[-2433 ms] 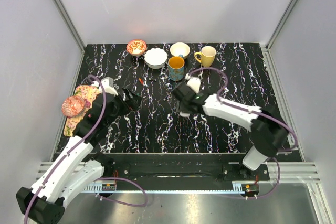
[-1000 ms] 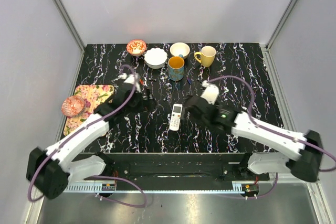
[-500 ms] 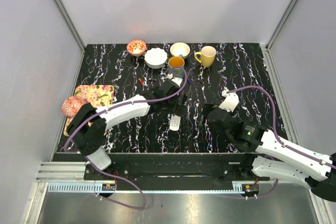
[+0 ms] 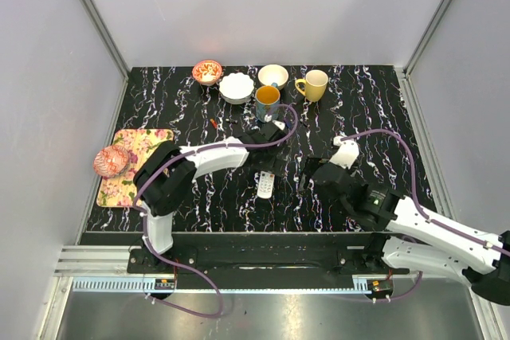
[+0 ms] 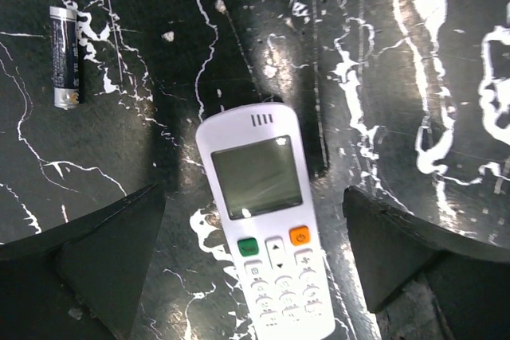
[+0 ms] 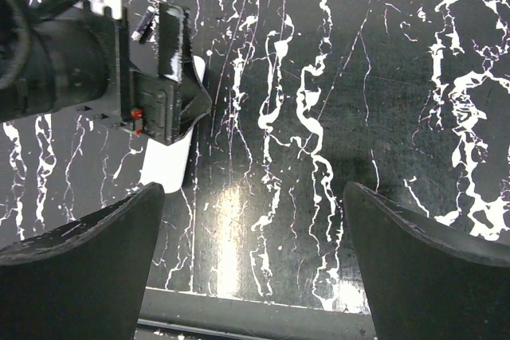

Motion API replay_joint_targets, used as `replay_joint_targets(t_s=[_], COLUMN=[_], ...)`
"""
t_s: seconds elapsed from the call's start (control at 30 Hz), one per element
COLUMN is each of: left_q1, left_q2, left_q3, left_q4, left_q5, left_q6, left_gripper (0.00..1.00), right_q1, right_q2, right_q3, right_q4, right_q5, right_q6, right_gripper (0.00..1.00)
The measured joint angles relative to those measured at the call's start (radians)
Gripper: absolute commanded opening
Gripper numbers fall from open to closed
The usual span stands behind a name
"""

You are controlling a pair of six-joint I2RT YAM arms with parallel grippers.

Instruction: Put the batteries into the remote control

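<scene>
Hovering over face-up remote (image 5: 267,276) with left gripper (image 5: 255,224) spread wide; battery (image 5: 64,56) far-left. Right gripper (image 6: 253,260) spread, right of remote.

one remote control (image 5: 267,228), several batteries (image 5: 64,56), two mugs (image 4: 268,103) (image 4: 313,84), three upright bowls (image 4: 207,72) (image 4: 236,87) (image 4: 272,76).

Smooth, slightly glossy white plastic remote control (image 5: 267,232); black, white-veined marble-look table (image 5: 446,77) with soft sheen.

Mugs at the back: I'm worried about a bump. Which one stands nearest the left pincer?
The blue mug with the orange inside, directly behind the left pincer. The yellow mug stands farther back and to the right.
</scene>
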Motion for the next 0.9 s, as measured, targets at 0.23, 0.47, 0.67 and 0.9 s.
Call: replay_joint_targets(t_s=[0.23, 0.47, 0.67, 0.9], left_q1=[0.000, 0.000, 0.003, 0.008], left_q2=[0.047, 0.067, 0.068, -0.063], left_q3=[0.014, 0.019, 0.019, -0.092], left_q4=[-0.010, -0.005, 0.002, 0.065], left_q5=[-0.034, -0.036, -0.037, -0.034], left_q6=[0.006, 0.007, 0.008, -0.001], left_gripper=[0.84, 0.64, 0.33, 0.20], right_q1=[0.000, 0.000, 0.000, 0.000], right_q2=[-0.061, -0.070, -0.070, -0.070], right_q3=[0.000, -0.011, -0.018, -0.018], right_q4=[0.002, 0.000, -0.002, -0.001], right_q5=[-0.023, -0.027, -0.034, -0.034], right_q6=[0.010, 0.023, 0.032, 0.027], right_gripper=[1.00, 1.00, 1.00, 1.00])
